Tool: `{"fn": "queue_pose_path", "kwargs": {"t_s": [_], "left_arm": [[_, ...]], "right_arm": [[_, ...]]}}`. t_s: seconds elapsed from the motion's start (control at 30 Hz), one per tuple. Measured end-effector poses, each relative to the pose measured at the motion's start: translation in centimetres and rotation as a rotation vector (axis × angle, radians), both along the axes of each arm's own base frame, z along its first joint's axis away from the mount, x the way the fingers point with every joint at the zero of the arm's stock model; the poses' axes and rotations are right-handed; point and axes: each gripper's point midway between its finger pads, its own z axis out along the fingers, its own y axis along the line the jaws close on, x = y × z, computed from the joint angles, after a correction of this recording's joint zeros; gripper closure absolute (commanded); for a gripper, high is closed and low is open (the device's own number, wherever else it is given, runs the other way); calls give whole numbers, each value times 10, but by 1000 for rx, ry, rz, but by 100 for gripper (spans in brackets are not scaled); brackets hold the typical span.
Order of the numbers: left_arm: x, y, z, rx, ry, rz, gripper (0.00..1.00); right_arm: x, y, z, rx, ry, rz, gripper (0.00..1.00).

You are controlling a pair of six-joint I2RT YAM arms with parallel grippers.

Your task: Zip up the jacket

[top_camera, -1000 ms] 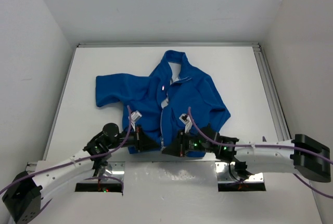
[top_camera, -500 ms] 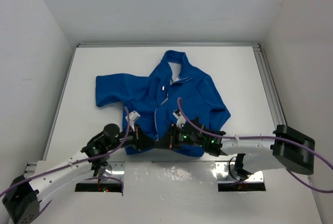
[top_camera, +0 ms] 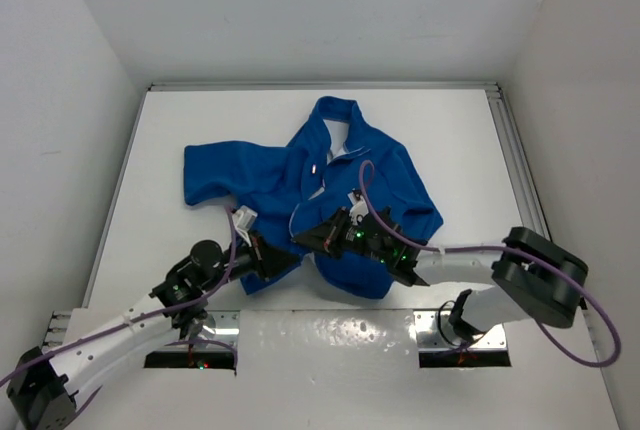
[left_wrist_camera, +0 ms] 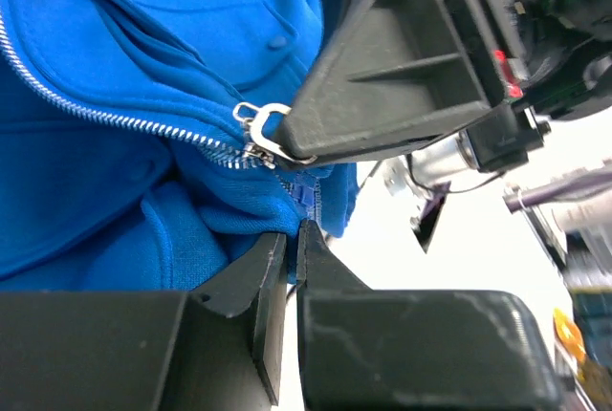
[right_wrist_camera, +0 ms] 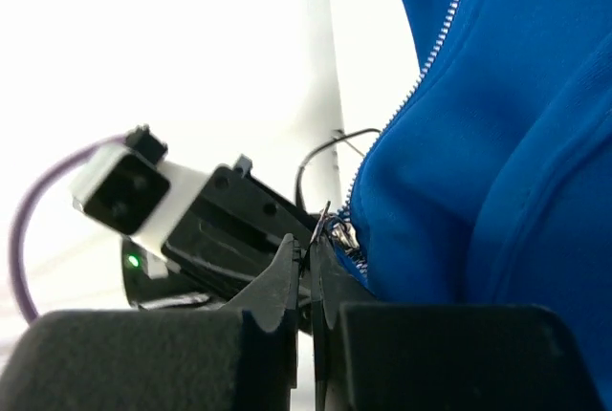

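Note:
The royal-blue jacket (top_camera: pixel 375 185) lies flat mid-table, collar at the far end, one sleeve spread left. My left gripper (top_camera: pixel 288 261) is shut on the bottom hem beside the zipper; in the left wrist view (left_wrist_camera: pixel 292 239) the jaws pinch blue fabric (left_wrist_camera: pixel 115 191). My right gripper (top_camera: pixel 303 238) is shut on the silver zipper pull (right_wrist_camera: pixel 335 229), a short way above the hem; its jaws (right_wrist_camera: pixel 311 250) clamp the thin tab. The slider (left_wrist_camera: pixel 256 134) sits on the silver teeth. Zipper teeth (right_wrist_camera: pixel 421 67) run on above it, and in the top view the front is still parted near the collar.
White table with walls on three sides. An aluminium rail (top_camera: pixel 515 170) runs along the right edge. Metal mounting plates (top_camera: pixel 190 355) (top_camera: pixel 465 350) sit at the near edge by the arm bases. The jacket's left sleeve (top_camera: pixel 215 175) reaches toward the left wall.
My right gripper has moved from the hem up and left along the zipper line with the pull. The left gripper stays at the hem, its arm shifted slightly left.

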Motion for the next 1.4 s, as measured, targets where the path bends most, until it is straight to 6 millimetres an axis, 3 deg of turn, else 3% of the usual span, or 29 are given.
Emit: {"fn": "queue_pose_path", "kwargs": {"t_s": [0.2,0.33,0.4,0.47,0.57,0.63,0.73,0.83,0.9,0.97,1.07,1.23,1.3,1.4], "left_arm": [[9,6,0,8,-10,63,100],[12,6,8,-16,-37,79,100],[3,2,7,-18,-26,29,100],[-20,-3,-5,10,26,-77,100],[-42,-5,-22,54,94,-174,100],[-47,-4,-29,75,123,-196,100],[-50,-3,-36,98,148,-204,100],[-50,-3,-37,101,152,-204,100],[-50,-3,-36,95,147,-206,100],[-49,-5,-35,91,143,-209,100],[-50,-6,-38,100,157,-219,100],[-53,-10,-39,108,179,-249,100],[-54,-12,-36,103,180,-261,100],[-53,-17,-23,72,154,-281,100]], "right_arm": [[22,2,1,57,72,-21,100],[47,2,7,41,52,-61,100],[70,-4,11,46,38,-131,100],[117,-19,35,98,-25,-275,100],[167,-43,78,173,-131,-428,100],[181,-50,97,185,-196,-475,100],[184,-51,105,111,-286,-476,100],[171,-48,104,-46,-390,-381,100],[148,-47,104,-130,-474,-281,100],[110,-50,100,-189,-576,-161,100],[48,-56,75,-302,-707,48,100],[-34,-37,47,-452,-879,418,100],[-60,-27,39,-493,-939,548,100],[-74,-26,24,-550,-978,647,97]]}}
